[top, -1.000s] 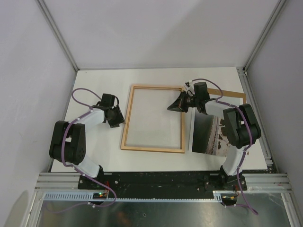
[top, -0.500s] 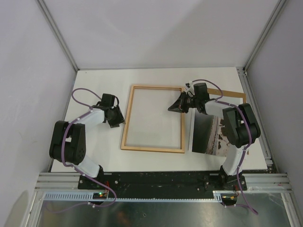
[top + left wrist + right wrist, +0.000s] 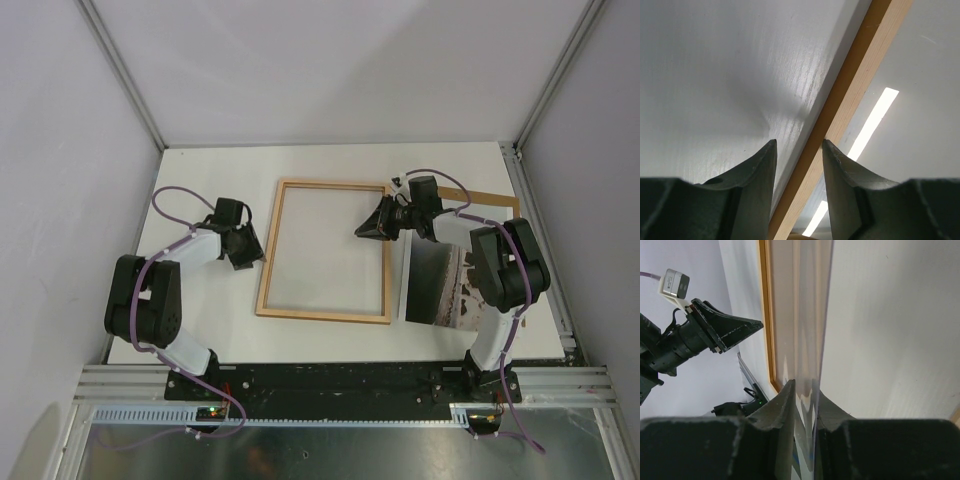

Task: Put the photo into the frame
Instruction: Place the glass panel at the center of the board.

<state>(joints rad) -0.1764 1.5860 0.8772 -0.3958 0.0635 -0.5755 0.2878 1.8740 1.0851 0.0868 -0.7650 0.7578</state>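
Your left gripper (image 3: 245,250) is waiting at the left rail of the frame (image 3: 325,316). Its fingers (image 3: 762,170) are standing half apart, one against the outer edge of that rail and the other out over the table, and a strip of white table (image 3: 330,165) is showing between one finger and the wood, so I judge that nothing is being held there. The frame is lying flat in the middle of the table, with the light wood face up.

Your right gripper (image 3: 365,230) is reaching past the right rail, with its fingers above the inside of the frame. Its fingers (image 3: 782,410) are only narrowly apart, with a thin shiny edge between them. Whether they are pinching it I cannot tell.

The photo (image 3: 432,285) is lying just to the right of the frame, partly under the right arm. A brown backing board (image 3: 495,200) is showing beyond it.

You are probably finishing the placing of the clear sheet into the frame. Make sure the right fingers are letting go fully, then lift straight up, so the sheet is not being dragged. Keep the left gripper against the outside of its rail as a stop. The glossy print is lying flat, so take it by one edge.
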